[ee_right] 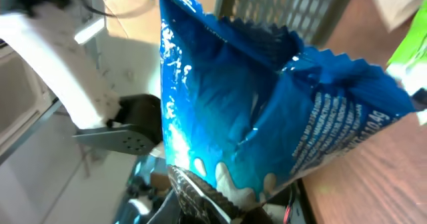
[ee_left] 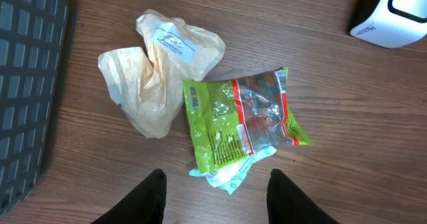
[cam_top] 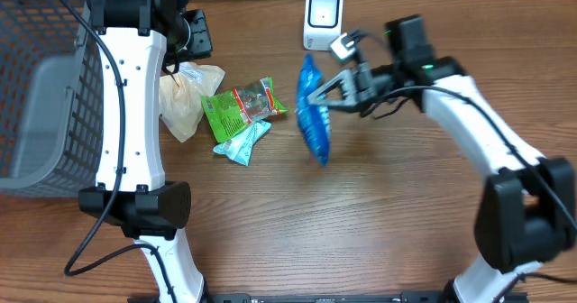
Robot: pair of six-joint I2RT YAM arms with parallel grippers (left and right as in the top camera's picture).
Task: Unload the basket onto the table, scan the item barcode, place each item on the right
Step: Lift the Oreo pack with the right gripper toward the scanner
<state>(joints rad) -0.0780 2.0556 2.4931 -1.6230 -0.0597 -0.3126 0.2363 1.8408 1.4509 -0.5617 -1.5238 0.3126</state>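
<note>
Fingers of the right gripper [ee_right: 200, 196], closest in the right wrist view, pinch one crimped end of the blue packet [ee_right: 267, 117], jaws drawn almost together on the film. From overhead the right gripper [cam_top: 312, 96] holds that blue packet [cam_top: 315, 118] on edge near the middle of the wooden table [cam_top: 388, 222]; whether its lower end touches the wood I cannot tell. To its left lies a pale teal packet [cam_top: 243, 146], partly tucked under a green packet [cam_top: 236, 107] that lies flat with its printed back up. Just beyond those two sits a crumpled beige plastic bag [cam_top: 183, 100], touching the green packet's edge. The left gripper [ee_left: 217, 197] hangs above this cluster, its jaws moderately apart and holding nothing. A grey mesh basket [cam_top: 41, 96] stands at the table's left side. Farthest back, a white scanner [cam_top: 323, 19] stands upright at the far edge, near the blue packet's top end.
</note>
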